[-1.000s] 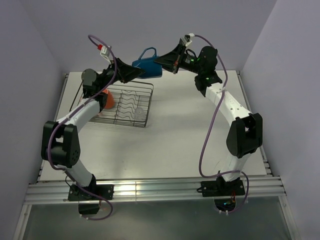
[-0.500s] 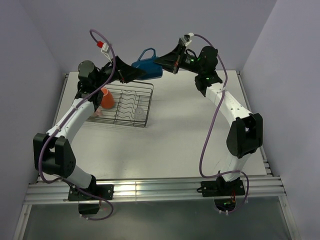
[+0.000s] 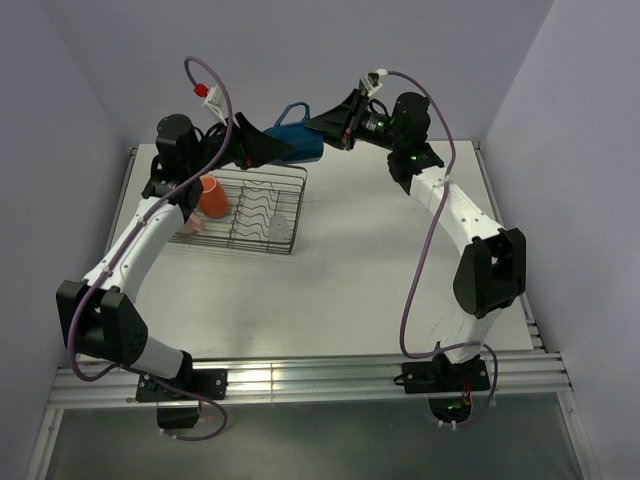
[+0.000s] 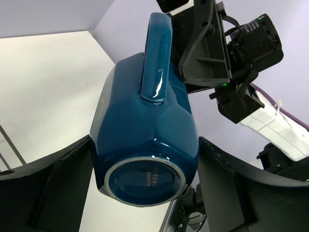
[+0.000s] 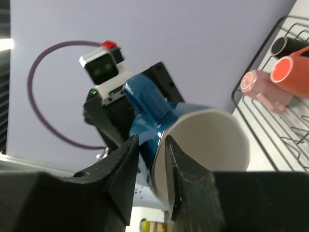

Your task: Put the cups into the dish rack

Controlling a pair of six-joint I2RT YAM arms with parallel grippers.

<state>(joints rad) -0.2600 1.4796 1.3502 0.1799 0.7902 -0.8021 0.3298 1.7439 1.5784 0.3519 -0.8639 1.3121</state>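
The blue cup [image 3: 300,140] hangs in the air above the far edge of the dish rack [image 3: 292,176], handle up. My left gripper [image 3: 275,148] is shut on its body, a finger pressed on each side near the base [image 4: 145,181]. My right gripper [image 3: 322,122] straddles the cup's rim [image 5: 166,140] with its jaws open, and a gap shows between the outer finger [image 5: 126,159] and the blue wall. An orange cup [image 3: 213,196], a pink cup [image 3: 192,226] and a clear glass tumbler [image 3: 279,224] lie in the rack. A black cup [image 5: 285,46] shows beside the orange cup [image 5: 292,70].
The rack sits at the table's far left, close to the left wall and the back wall. Purple cables loop above both wrists. White tabletop [image 3: 360,270] stretches to the right of the rack and toward the arm bases.
My right gripper's jaws have parted from the blue cup's rim. The left arm's elbow has swung left while its gripper stays on the cup. The cup has barely moved.
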